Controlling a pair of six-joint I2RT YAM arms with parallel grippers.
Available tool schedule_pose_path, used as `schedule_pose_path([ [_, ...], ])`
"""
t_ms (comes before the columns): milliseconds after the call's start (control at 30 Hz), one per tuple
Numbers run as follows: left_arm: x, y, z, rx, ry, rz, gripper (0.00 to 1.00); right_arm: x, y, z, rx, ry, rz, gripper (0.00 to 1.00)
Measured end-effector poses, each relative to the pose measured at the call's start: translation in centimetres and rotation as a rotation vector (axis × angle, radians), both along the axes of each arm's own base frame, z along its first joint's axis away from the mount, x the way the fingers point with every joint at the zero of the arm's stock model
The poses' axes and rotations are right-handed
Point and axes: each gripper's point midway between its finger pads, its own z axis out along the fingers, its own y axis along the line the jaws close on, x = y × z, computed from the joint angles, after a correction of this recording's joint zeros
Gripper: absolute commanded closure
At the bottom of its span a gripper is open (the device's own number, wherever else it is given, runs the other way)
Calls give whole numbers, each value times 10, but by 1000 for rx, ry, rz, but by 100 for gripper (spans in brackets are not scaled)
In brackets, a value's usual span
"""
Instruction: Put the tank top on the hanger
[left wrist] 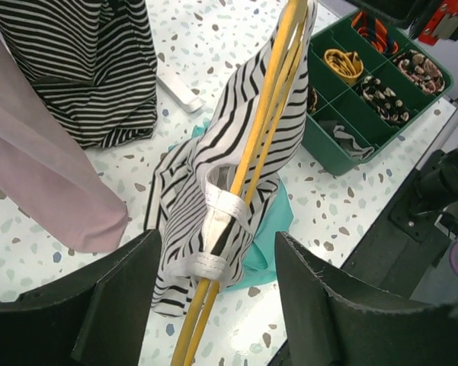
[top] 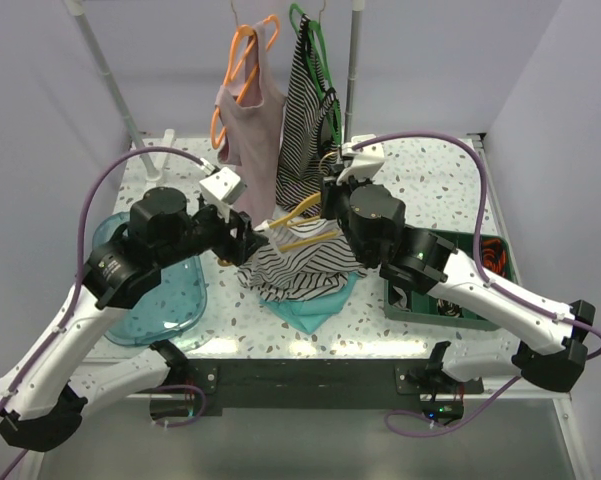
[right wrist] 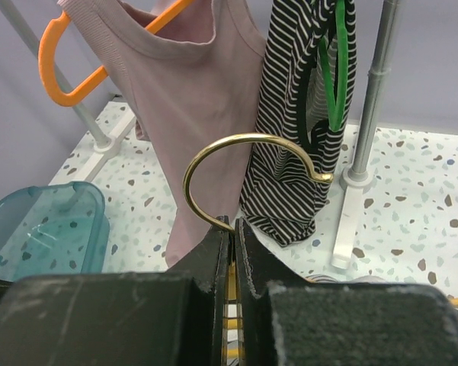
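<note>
At the desk's (top: 435, 185) near left lies a clear teal bin (top: 180, 290). At the near right sits a green tray (left wrist: 331, 156) with small items in its compartments. Between them, mid-desk, the tank top (top: 300, 265) is bunched on a teal cloth (top: 315, 308).

Part of the tank top is drawn up along the hanger (top: 305, 240). One white-edged strap is looped round the hanger's yellow arms.

The left gripper (left wrist: 217, 244) is open. Its two fingers stand either side of that strap and the hanger arms, with a gap on each side, so it has hold of nothing.

The hanger slants up from there towards the right gripper (right wrist: 233, 229). That gripper's jaws are pressed together on the wire neck just below the brass hook (right wrist: 251, 137). The hook curves up free above the fingers.

Farther back, two garments hang from a rail. A pink top (top: 250, 130) is on an orange hanger (top: 245, 60). Just to its right, a densely striped dark top (top: 300, 130) is on a green hanger (top: 315, 50). Their hems hang just above the desk, behind the grippers. Grey rack posts (right wrist: 373, 99) stand at the back, one on each side.
</note>
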Motion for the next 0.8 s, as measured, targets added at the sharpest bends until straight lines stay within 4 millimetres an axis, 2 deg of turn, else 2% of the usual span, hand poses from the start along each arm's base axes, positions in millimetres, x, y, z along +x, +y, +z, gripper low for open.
schedule_pose_path([
  [100, -1, 1, -14, 31, 20, -7, 37, 0, 1, -3, -2, 6, 4, 100],
  [333, 1, 1, -37, 84, 53, -13, 55, -1, 2, -6, -4, 13, 10, 100],
  [567, 2, 0, -56, 114, 71, -20, 66, -1, 4, -7, -6, 16, 18, 100],
  [667, 3, -2, -65, 115, 79, -29, 87, -2, 6, -8, -10, 18, 27, 100],
  [700, 2, -4, -67, 111, 84, -37, 98, -2, 6, -9, -12, 19, 28, 100],
  [767, -3, -9, -72, 101, 86, -72, 100, 0, 7, -11, -23, 21, 26, 100],
  [800, -5, -11, -74, 94, 91, -83, 100, 1, 7, -14, -31, 25, 25, 87],
])
